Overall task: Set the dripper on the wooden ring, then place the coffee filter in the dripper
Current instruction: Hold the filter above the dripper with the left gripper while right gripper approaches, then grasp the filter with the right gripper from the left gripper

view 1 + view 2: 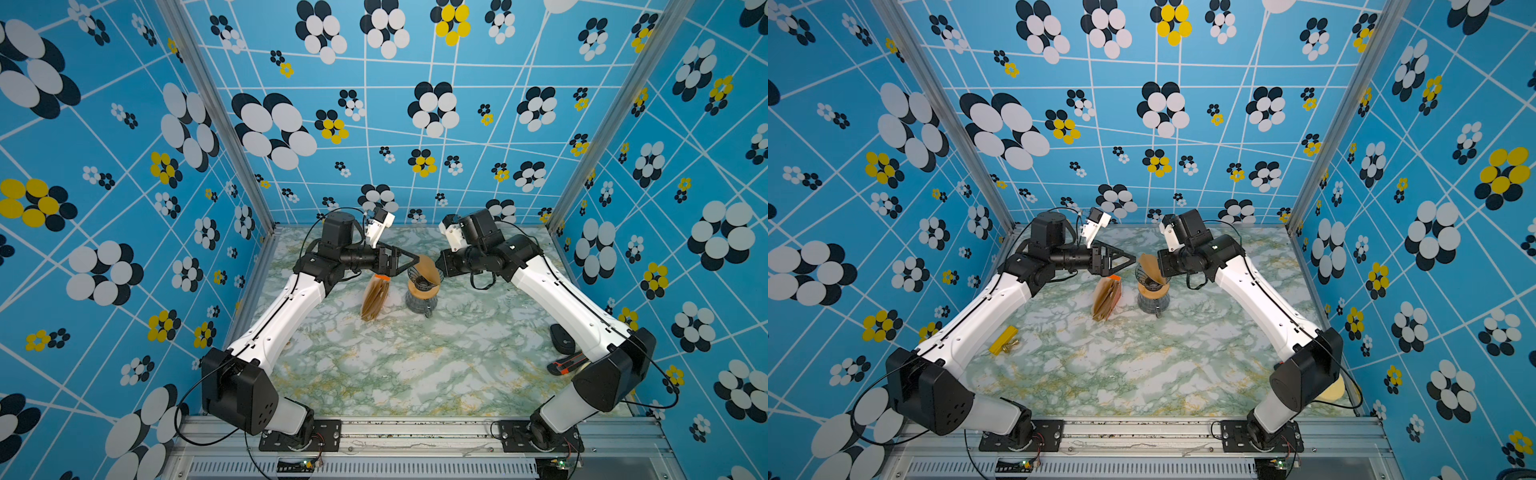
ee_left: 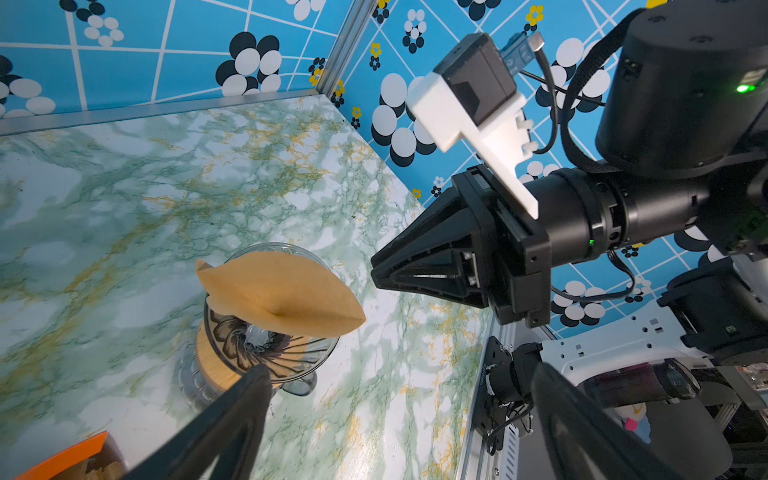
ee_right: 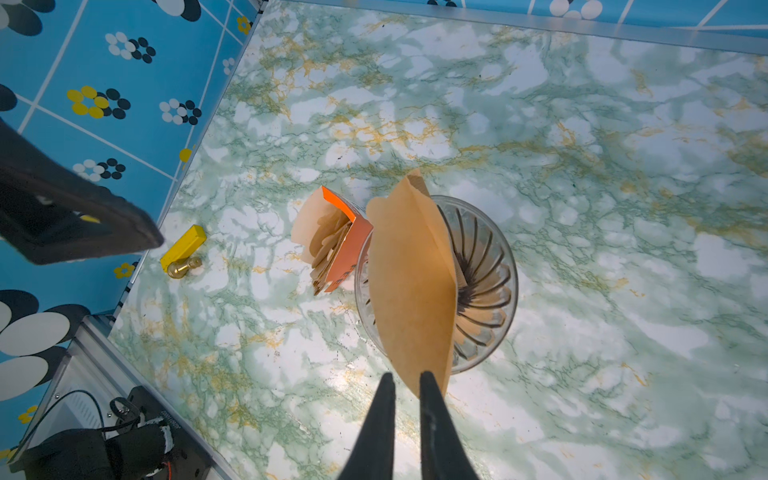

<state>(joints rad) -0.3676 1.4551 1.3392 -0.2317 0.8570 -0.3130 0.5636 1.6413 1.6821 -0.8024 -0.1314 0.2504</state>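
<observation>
- coffee filter (image 3: pixel 411 291): folded flat, standing on edge in the dripper (image 3: pixel 490 266). Point is down in the glass, most of the paper stands above the rim. It leans to the side away from the filter packet (image 3: pixel 345 245). Not opened out, so not seated yet imo.
- dripper sits on the wooden ring (image 1: pixel 422 286) on top of the glass jug (image 1: pixel 417 305). That stack puts the mouth well above the tabletop (image 3: pixel 582 124), so the paper has to go in from above.
- right end effector (image 3: pixel 407 376): jaws narrow, only a slit between them, right at the filter's near corner. Left wrist view shows tabletop between its tip and that corner, so I read it as beside the paper, not holding it. Can't be 100% sure from these angles.
- left end effector (image 2: pixel 401 370): wide, holding nothing, parked beside the dripper and above the packet — prob kept off so the paper isn't knocked.
- next, my guess: spread the cone w/ a light push toward the hole. Paper is thin and springy, so it may pop out or tip over the rim.
- yellow block w/ brass fitting (image 3: pixel 185 245) at the tabletop edge, well apart — irrelevant.
</observation>
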